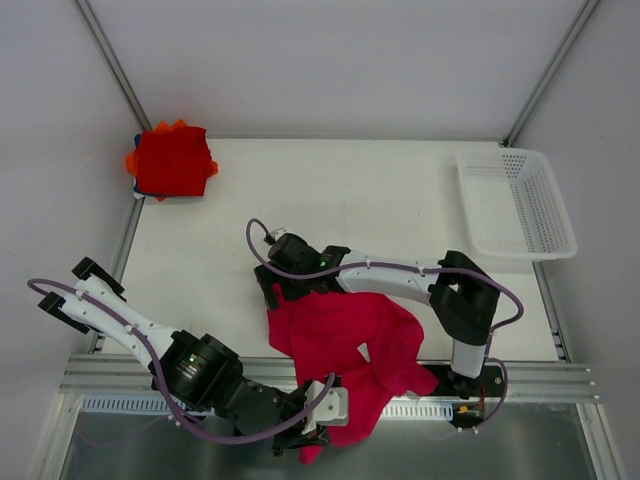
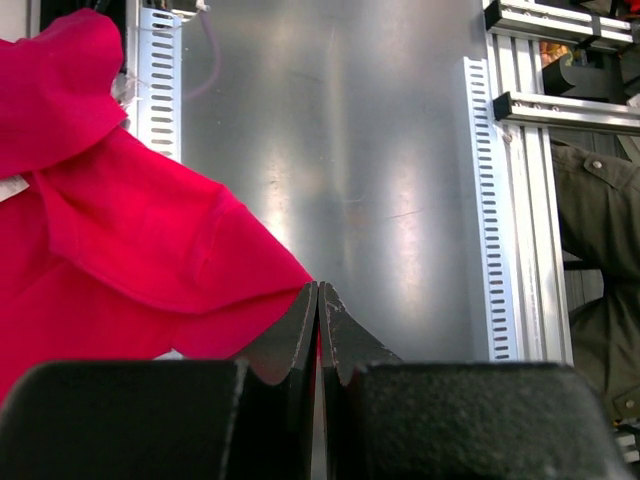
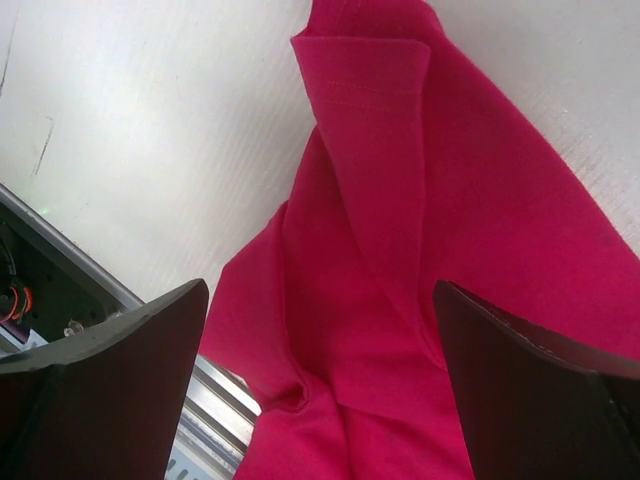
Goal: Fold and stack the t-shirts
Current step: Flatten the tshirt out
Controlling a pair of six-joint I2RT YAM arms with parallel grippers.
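Top cam has the crimson t-shirt [image 1: 345,340] crumpled at the table [image 1: 400,200] near edge, folded stack [image 1: 172,160] far-left; left wrist, left gripper [image 2: 318,300] pinched shut on its edge; right wrist, right gripper [image 3: 320,290] spread wide over it.

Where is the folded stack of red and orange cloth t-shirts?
In the top external view, the folded stack sits at the far left corner of the white table, apart from the crumpled crimson-pink t-shirt at the near edge.

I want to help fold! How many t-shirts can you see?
4. A crimson-pink t-shirt lies crumpled at the near edge. In the far left corner is a stack: red t-shirt on top, an orange edge and a blue edge peeking out beneath. More may hide inside.
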